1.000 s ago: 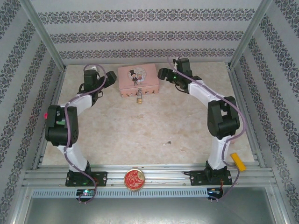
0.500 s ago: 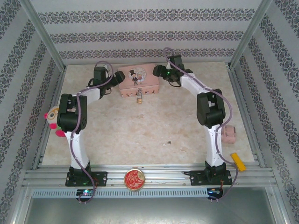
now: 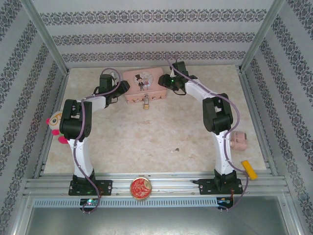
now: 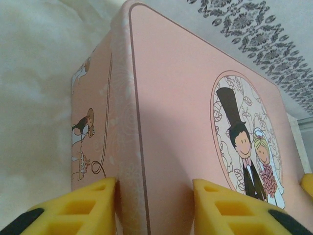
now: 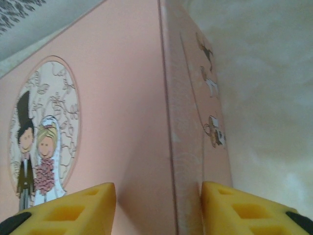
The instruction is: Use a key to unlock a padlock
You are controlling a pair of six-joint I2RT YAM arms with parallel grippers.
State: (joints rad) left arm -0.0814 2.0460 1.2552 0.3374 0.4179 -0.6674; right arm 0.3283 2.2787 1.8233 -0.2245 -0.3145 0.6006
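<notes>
The padlock [image 3: 145, 103] is seen at 4 o'clock of the left claw [image 3: 123, 88] and 7 o'clock of the right claw [image 3: 165, 81]. Both are spread wide astride the tin [image 3: 154, 77].

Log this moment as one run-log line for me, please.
left hand: open, straddling left edge of pink tin box | right hand: open, straddling its right edge | padlock: at box front, untouched

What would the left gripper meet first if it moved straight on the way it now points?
The pink tin box. The open left gripper straddles its edge, one finger beside the side wall, one over the lid; contact would probably come almost at once.
</notes>
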